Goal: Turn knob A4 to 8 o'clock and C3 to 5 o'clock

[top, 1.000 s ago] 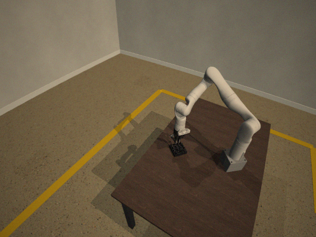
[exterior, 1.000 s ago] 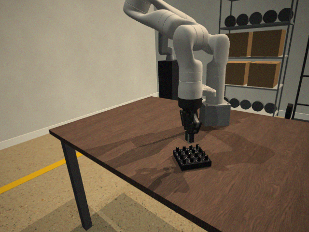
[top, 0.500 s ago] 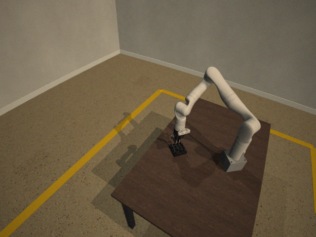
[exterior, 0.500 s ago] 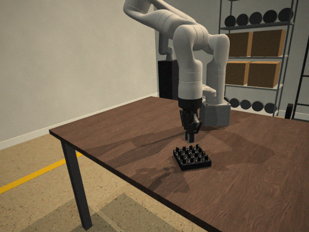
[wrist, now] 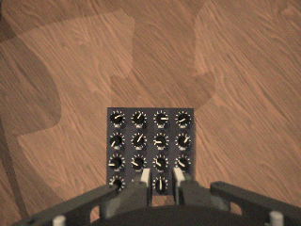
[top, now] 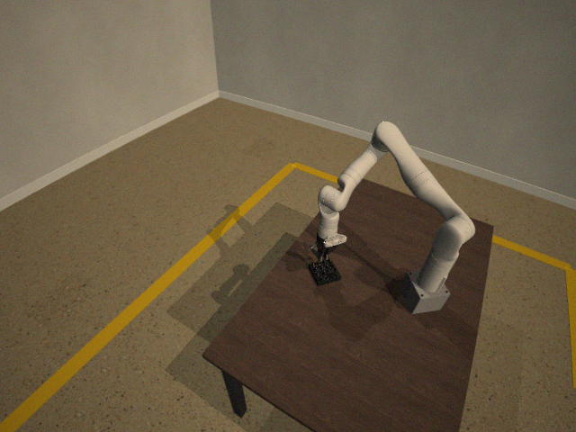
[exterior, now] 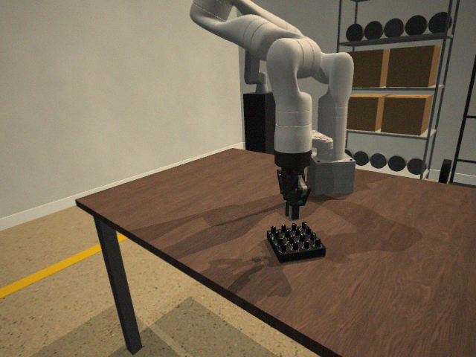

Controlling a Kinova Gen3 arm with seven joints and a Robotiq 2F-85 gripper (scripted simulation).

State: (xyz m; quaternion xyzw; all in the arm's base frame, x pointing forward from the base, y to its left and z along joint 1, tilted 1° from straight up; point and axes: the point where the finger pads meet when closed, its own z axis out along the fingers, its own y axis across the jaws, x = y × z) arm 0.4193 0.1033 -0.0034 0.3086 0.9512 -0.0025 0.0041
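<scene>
A dark wooden table [top: 372, 372] [exterior: 172, 184] [wrist: 56, 155] ran out of frame in all three views, and the white arm [top: 418, 181] [exterior: 288, 76] was cropped at the exterior view's top. The black, square knob box [top: 324, 280] [exterior: 303, 255] [wrist: 150, 152] sat flat on the tabletop, its printed names too small to read. The empty gripper [top: 323, 260] [exterior: 291, 219] [wrist: 162, 179], fingers slightly parted above it, blocked part of the wrist view's bottom row. White lines marked the black knobs [wrist: 161, 141].

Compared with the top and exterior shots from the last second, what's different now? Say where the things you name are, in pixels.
Nothing visibly changed. The tool [top: 323, 258] [exterior: 292, 218] [wrist: 162, 179] stayed above the knob box [top: 326, 272] [exterior: 303, 254] [wrist: 150, 152], with nothing taken hold of or let go. Arm and box look the same; any slight finger movement is too small to tell.
</scene>
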